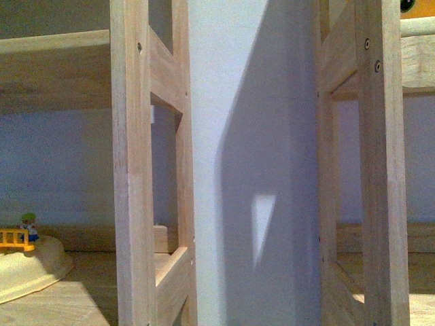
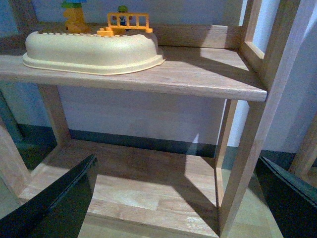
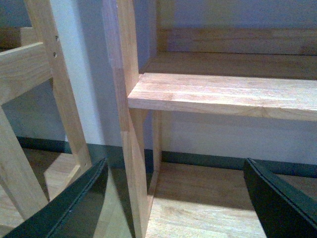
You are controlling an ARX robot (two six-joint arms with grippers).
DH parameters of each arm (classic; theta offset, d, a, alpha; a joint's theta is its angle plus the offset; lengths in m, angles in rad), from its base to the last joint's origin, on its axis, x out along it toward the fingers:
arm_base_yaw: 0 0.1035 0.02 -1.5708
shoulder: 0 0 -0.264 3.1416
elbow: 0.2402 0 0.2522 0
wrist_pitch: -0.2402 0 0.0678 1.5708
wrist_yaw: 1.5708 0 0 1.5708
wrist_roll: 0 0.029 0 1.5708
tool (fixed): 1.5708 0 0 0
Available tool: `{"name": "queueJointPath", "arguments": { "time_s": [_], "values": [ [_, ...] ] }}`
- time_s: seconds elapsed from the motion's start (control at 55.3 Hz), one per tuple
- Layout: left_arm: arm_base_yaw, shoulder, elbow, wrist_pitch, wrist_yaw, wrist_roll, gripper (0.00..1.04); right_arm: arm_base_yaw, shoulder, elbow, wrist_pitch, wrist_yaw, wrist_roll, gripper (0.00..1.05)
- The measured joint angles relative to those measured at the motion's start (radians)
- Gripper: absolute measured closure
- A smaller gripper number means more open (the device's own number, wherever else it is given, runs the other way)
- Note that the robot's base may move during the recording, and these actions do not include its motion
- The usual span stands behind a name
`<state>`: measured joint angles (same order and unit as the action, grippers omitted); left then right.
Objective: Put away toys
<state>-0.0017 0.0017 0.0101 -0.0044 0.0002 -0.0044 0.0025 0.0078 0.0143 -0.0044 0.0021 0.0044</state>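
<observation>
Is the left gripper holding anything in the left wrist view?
No: the left gripper is open, its dark fingers spread wide with only the bare lower shelf between them.

I read this as a home room, likely a child's: two pale wooden shelf units [image 1: 146, 163] stand against a plain white wall [image 1: 224, 136], and a cream plastic toy base [image 2: 94, 49] with a little yellow fence [image 2: 130, 21] sits on one shelf.
</observation>
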Motion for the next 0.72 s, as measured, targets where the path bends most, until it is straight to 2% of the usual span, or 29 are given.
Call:
{"name": "queueJointPath", "arguments": {
  "time_s": [0.723],
  "values": [
    [0.0, 0.0, 0.0, 0.0, 0.0, 0.0, 0.06, 0.0, 0.0, 0.0, 0.0, 0.0, 0.0, 0.07]
  ]
}}
